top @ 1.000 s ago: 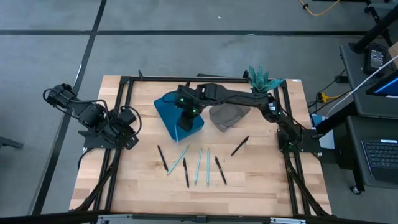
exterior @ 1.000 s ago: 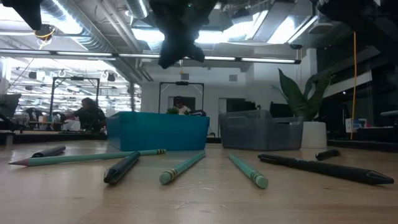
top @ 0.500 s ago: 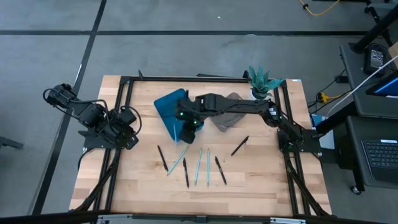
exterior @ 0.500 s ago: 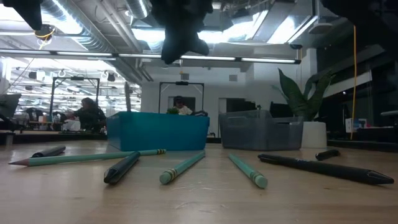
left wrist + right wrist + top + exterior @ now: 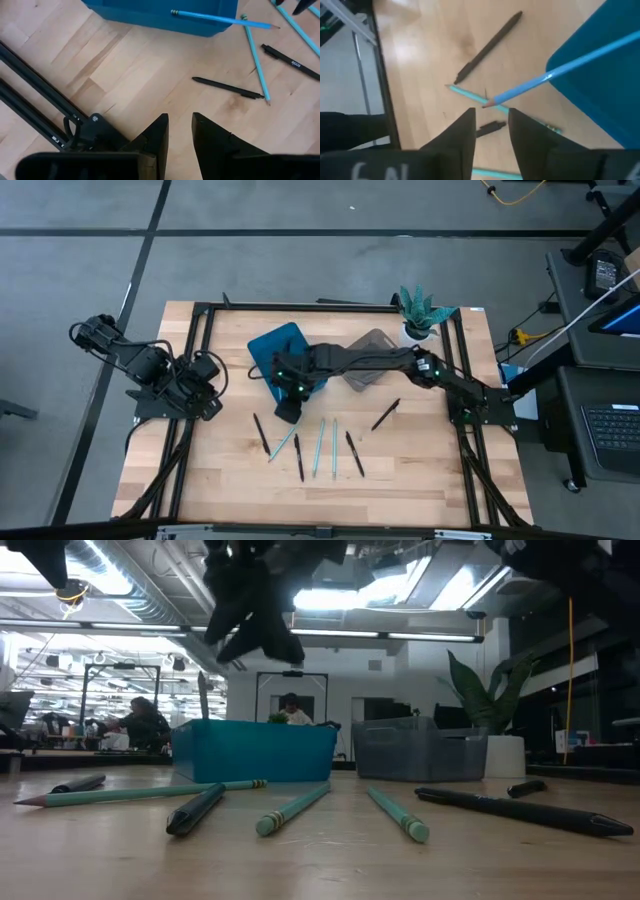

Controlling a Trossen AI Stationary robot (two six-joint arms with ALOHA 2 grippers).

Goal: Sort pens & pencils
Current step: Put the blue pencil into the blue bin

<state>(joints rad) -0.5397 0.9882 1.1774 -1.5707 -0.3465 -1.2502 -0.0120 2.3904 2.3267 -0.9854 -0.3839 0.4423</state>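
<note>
My right gripper (image 5: 287,412) (image 5: 491,117) hovers open over the near-left corner of the blue bin (image 5: 275,355), touching nothing. One light blue pencil (image 5: 570,67) (image 5: 220,18) leans in that bin, its pointed end sticking out over the rim just ahead of my fingers. Flat on the table lie three more light blue sticks (image 5: 319,447) and several black ones (image 5: 354,453), one of them (image 5: 386,414) apart to the right. My left gripper (image 5: 208,395) (image 5: 180,122) waits at the table's left side, its fingers a narrow gap apart.
A grey bin (image 5: 365,360) stands right of the blue one and a potted plant (image 5: 420,310) at the far right corner. A black frame (image 5: 200,350) runs around the work area. Bare wood lies near of the sticks. People sit in the room behind.
My right gripper has swung from above the blue bin toward the table's left and near edge, tipping as it went. The light blue pencil that hung under it now leans in the bin, apart from the fingers.
</note>
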